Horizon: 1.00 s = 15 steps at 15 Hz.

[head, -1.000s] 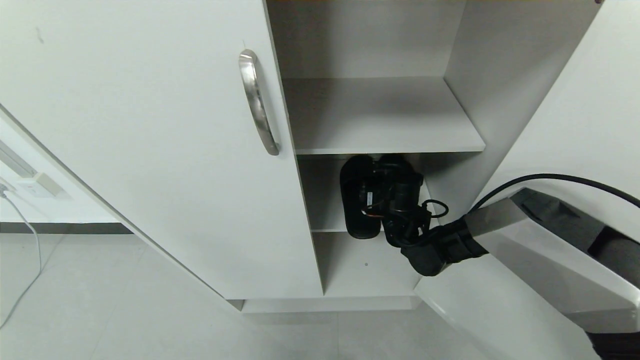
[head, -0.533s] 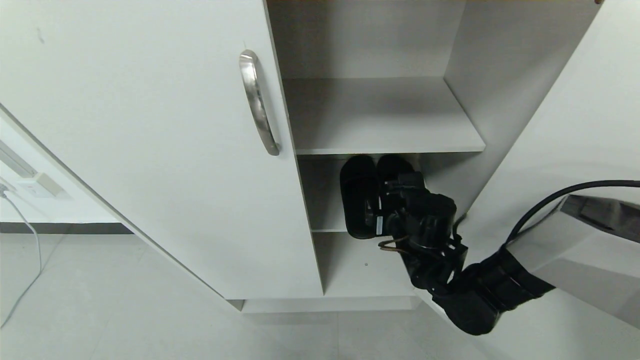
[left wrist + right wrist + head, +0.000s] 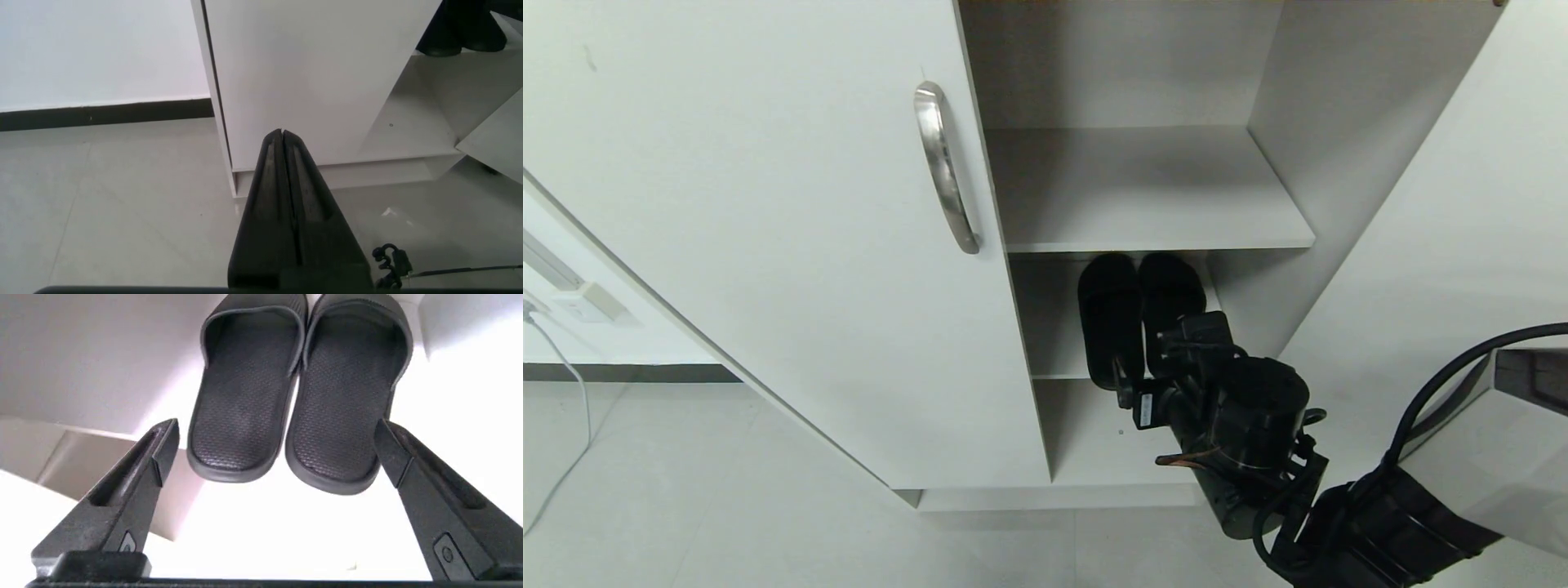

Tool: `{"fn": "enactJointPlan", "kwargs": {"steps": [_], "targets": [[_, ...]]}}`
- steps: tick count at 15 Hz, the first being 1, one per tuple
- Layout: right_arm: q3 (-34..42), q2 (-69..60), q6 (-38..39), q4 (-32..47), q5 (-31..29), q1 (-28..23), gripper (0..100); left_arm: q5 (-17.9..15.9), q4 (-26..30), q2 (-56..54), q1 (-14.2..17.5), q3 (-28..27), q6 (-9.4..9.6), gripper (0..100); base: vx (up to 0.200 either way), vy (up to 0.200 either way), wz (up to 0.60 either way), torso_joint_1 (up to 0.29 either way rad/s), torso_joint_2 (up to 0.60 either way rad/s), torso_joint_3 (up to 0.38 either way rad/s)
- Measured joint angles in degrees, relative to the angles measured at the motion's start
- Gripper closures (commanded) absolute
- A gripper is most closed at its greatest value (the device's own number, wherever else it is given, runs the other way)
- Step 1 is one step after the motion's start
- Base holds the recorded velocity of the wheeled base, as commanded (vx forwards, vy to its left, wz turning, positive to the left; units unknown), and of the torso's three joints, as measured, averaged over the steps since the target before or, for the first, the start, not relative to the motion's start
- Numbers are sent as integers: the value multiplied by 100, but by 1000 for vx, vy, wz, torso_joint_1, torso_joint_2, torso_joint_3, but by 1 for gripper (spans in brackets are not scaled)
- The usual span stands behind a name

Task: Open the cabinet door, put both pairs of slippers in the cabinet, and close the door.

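grippers first: the right gripper [image 3: 276, 433] is spread wide and empty, and the left gripper [image 3: 282, 140] is pressed closed on nothing. at 11 o'clock from the right one, black rubber slippers [image 3: 1139, 314] lie on the white cabinet's middle shelf [image 3: 1054, 347]. it should pull back straight, clear of the heels. count: two slippers, one pair; no other pair is in view.

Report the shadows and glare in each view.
Head view: shadow darkens the back of the upper shelf, a bright streak runs down the metal handle, the black slippers sit in shade. Right wrist view: the middle shelf beside the slippers is washed out white. Left wrist view: even light, the shut left tool a dark silhouette.
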Motion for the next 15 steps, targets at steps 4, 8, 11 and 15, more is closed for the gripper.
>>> {"fn": "enactJointPlan", "kwargs": {"steps": [4,8,11,15], "targets": [[23,-13,-1,-11,2,13,0,0,5,0,1,0,0,100,-100,0,0,1,0,1],[66,-18,-4,-82,-4,71,0,0,2,0,1,0,-6,100,-200,0,0,5,4,4],[98,-24,-52,-148,-6,123,0,-2,5,0,1,0,-9,100,-133,0,0,0,2,2],[199,-20,-80,-251,-6,132,0,80,-1,0,1,0,-82,100,0,0,0,0,0,0]]}}
